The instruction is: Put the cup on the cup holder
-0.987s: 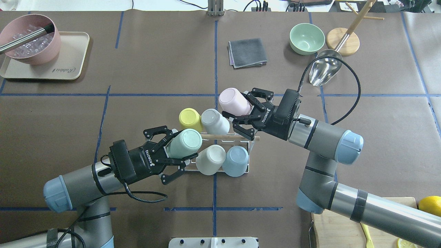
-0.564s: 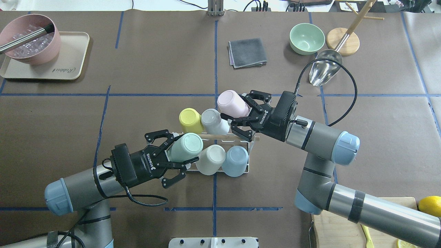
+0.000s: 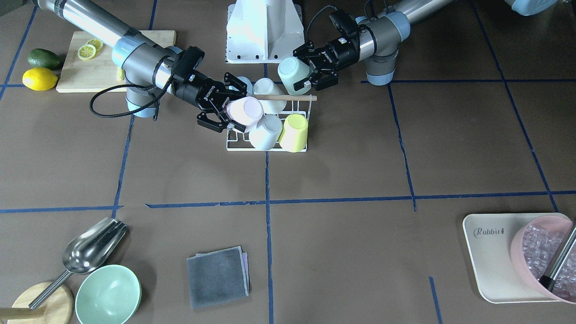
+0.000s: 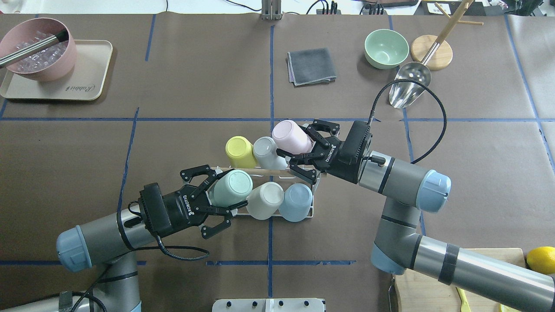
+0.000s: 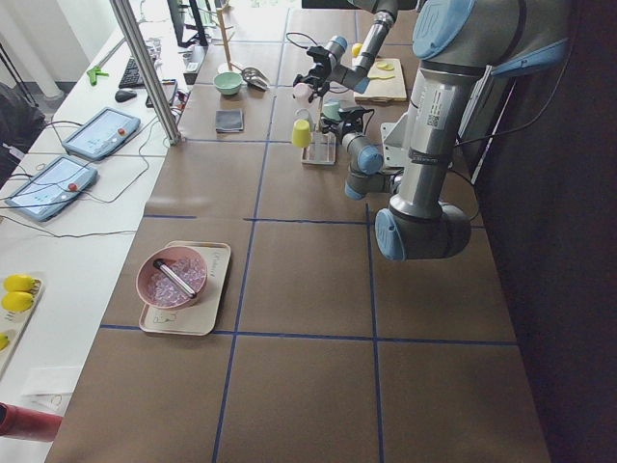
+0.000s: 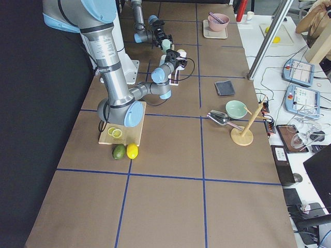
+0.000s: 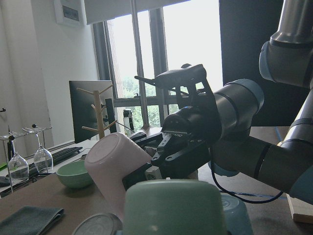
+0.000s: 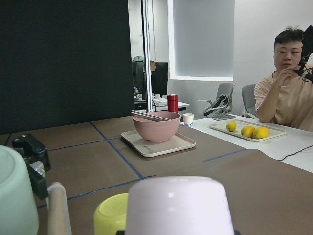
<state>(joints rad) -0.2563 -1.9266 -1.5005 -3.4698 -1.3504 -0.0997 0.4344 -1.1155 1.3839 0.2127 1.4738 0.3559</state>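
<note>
The white wire cup holder [image 4: 310,211] with its wooden rod [image 4: 277,172] stands mid-table. It also shows in the front view [image 3: 234,146]. A yellow cup [image 4: 238,150], a grey cup [image 4: 266,151], a white cup [image 4: 264,204] and a blue cup [image 4: 295,202] sit upside down on it. My left gripper [image 4: 222,193] is starting to open around a mint cup [image 4: 231,186] at the holder's near left corner. My right gripper [image 4: 300,145] is shut on a pink cup [image 4: 287,136], tilted at the far right corner beside the grey cup. Whether either held cup sits on a prong is hidden.
A pink bowl of ice [image 4: 38,48] on a beige tray [image 4: 93,82] is far left. A grey cloth [image 4: 311,66], green bowl [image 4: 386,47], metal scoop [image 4: 407,89] and wooden stand [image 4: 431,52] are at the back. A lemon [image 4: 542,258] is near right.
Both grippers have moved a little closer to the holder with their cups. The pink cup went lower and slightly nearer, the mint cup nearer and lower.
</note>
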